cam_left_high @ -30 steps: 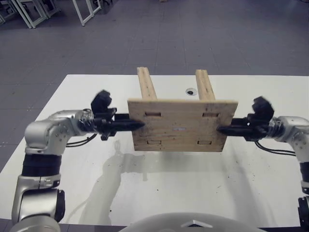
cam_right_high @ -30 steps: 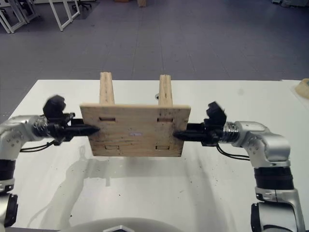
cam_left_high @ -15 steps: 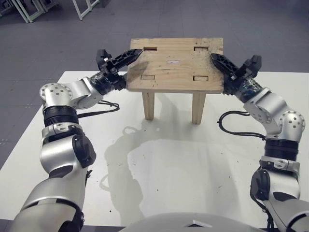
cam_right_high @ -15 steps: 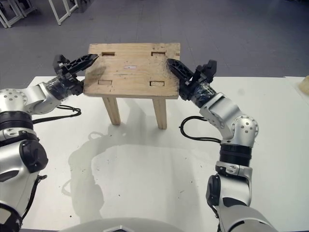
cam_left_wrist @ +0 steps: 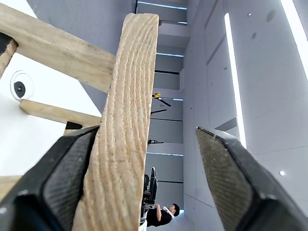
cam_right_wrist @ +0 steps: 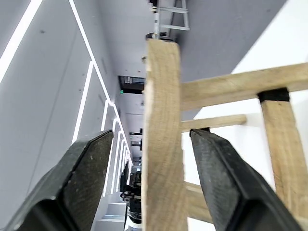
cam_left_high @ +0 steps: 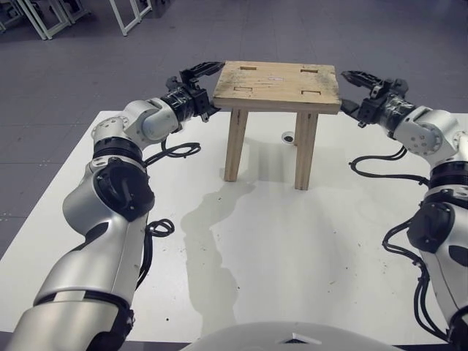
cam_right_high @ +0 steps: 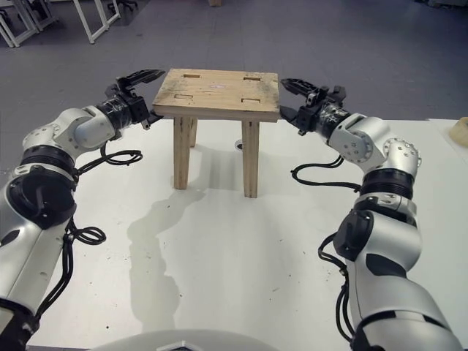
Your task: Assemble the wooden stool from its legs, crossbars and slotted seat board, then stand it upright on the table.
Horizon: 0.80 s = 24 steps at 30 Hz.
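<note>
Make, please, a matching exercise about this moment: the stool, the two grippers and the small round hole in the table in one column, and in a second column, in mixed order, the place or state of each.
Column one
1. stool
2. left gripper
3. right gripper
4. round hole

Column two
A. jaws open, at the stool's right side
B. set in the table, seen between the stool's legs
C. upright on its legs on the table
D. jaws open, at the stool's left side

Pairs: 1-C, 2-D, 3-A, 4-B
</note>
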{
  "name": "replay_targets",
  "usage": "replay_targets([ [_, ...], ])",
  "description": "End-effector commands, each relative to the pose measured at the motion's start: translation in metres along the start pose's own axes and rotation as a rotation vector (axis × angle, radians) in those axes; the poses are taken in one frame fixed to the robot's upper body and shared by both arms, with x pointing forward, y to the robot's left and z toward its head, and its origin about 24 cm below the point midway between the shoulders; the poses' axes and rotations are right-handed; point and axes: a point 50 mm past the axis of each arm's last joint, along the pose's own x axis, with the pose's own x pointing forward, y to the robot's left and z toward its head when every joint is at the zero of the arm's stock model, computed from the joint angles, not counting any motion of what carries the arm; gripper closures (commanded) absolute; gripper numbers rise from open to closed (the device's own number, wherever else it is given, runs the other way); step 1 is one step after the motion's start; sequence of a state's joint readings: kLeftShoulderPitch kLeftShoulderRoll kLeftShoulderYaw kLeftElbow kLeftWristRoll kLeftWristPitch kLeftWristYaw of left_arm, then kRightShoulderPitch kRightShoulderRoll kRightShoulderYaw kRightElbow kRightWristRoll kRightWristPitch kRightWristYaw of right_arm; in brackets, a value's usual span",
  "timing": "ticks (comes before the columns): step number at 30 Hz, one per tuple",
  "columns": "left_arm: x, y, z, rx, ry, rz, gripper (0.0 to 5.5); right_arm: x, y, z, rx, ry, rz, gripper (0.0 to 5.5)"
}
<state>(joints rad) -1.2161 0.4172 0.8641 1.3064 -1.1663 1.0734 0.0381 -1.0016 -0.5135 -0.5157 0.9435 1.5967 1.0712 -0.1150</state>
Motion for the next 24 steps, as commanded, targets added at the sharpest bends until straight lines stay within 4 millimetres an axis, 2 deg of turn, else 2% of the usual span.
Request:
replay_targets([
  [1, -0.017, -0.015, 0.016, 0.038, -0.075, -0.094, 2.03, -0.014, 0.012, 0.014, -0.072, -0.08, 0.087, 2.6],
  [4, -0.028, -0.015, 0.03, 0.04, -0.179, -0.096, 2.03, -0.018, 0.012, 0.017, -0.197, -0.128, 0.024, 2.6],
  [5, -0.031, -0.012, 0.033, 0.047, -0.21, -0.085, 2.03, -0.018, 0.012, 0.019, -0.29, -0.179, -0.014, 2.6],
  [7, -0.034, -0.004, 0.035, 0.145, -0.257, -0.011, 2.03, -0.012, 0.029, 0.017, -0.627, -0.289, -0.072, 2.6],
  [9, -0.033, 0.01, 0.03, 0.247, -0.239, 0.097, 2.03, 0.007, 0.056, -0.002, -0.92, -0.31, -0.023, 2.6],
  [12, -0.035, 0.033, 0.026, 0.307, -0.248, 0.251, 2.03, 0.036, 0.08, -0.033, -1.103, -0.275, 0.092, 2.6],
  [13, -0.038, 0.036, 0.029, 0.345, -0.302, 0.281, 2.03, 0.044, 0.085, -0.041, -1.155, -0.268, 0.123, 2.6],
  [15, -0.047, 0.028, 0.039, 0.464, -0.489, 0.244, 2.03, 0.057, 0.093, -0.054, -1.245, -0.274, 0.184, 2.6],
  [17, -0.054, 0.009, 0.039, 0.597, -0.627, 0.112, 2.03, 0.066, 0.096, -0.063, -1.294, -0.285, 0.234, 2.6],
  [21, -0.059, -0.01, 0.019, 0.812, -0.673, -0.005, 2.03, 0.084, 0.105, -0.085, -1.335, -0.293, 0.332, 2.6],
  [22, -0.064, -0.017, 0.017, 0.878, -0.725, -0.033, 2.03, 0.093, 0.099, -0.09, -1.327, -0.269, 0.324, 2.6],
  [24, -0.074, -0.032, 0.008, 1.092, -0.843, -0.063, 2.03, 0.116, 0.06, -0.101, -1.3, -0.128, 0.201, 2.6],
])
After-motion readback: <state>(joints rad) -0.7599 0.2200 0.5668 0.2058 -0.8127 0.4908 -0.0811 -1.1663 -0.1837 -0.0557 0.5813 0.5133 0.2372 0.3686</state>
